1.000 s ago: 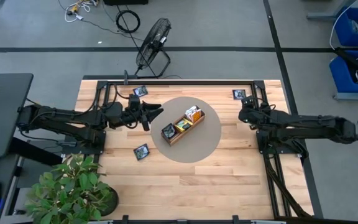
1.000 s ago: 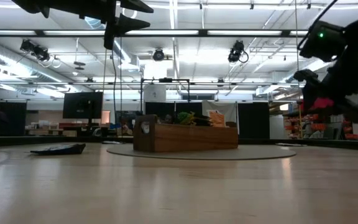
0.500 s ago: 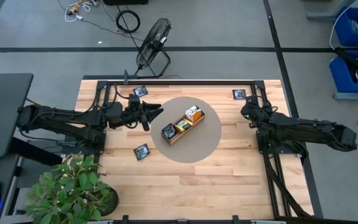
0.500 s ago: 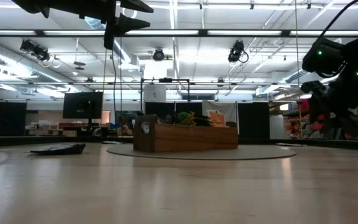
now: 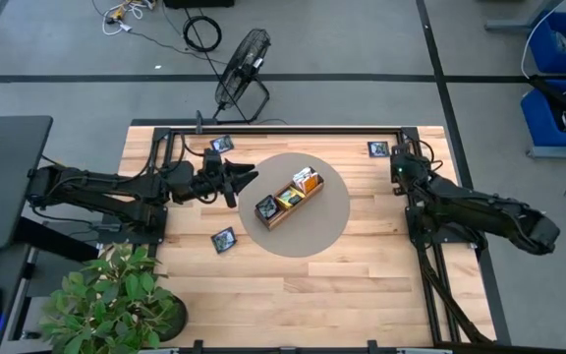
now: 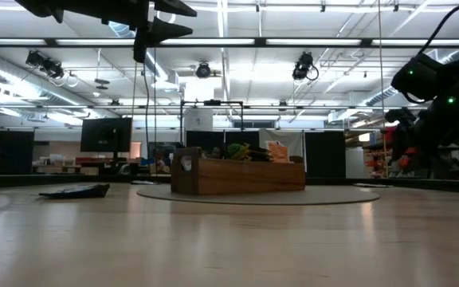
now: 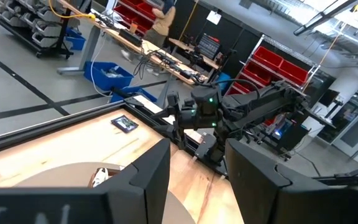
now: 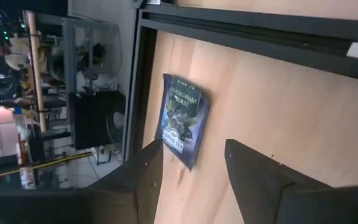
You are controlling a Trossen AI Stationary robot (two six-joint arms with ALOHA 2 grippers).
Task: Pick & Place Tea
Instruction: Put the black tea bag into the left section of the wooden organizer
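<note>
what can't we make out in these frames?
- Brown wooden three-compartment tray: the high view is too small to count the packets inside; in the low view its wall hides them.
- Dark navy tea packet by the far right corner: its print is too small in the high view and blurred in the right wrist view.
- Right tool: its finger bases are cut off by the wrist picture's bottom edge.

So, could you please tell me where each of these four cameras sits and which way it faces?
High view: overhead, looking straight down on the table, both arms, the wooden tray.
Low view: at tabletop height, looking level across at the tray; arms enter from above.
Left wrist view: on the left arm, looking past its open fingers toward the right arm.
Right wrist view: on the right arm, open fingers framing a navy tea packet.
Shared: that packet also shows in the high view.
</note>
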